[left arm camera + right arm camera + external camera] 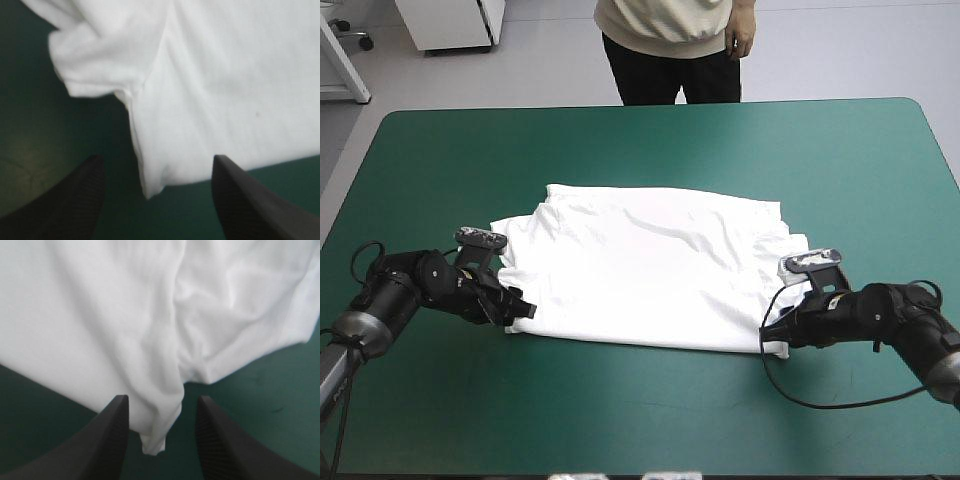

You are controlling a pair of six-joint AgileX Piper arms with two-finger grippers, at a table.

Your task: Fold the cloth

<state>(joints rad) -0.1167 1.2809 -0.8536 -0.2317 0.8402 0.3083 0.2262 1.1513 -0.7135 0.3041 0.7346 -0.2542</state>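
Parted jaws straddle both near T-shirt corners.

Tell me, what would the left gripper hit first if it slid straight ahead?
Probably the T-shirt: its near corner lies between the left gripper's open fingers, directly ahead on the table.

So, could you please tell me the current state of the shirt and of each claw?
T-shirt: spread out on the teal-green cover, wrinkled, lying free.
Left claw: open, a near corner of the T-shirt between its fingers.
Right claw: open, the other near corner between its fingers.
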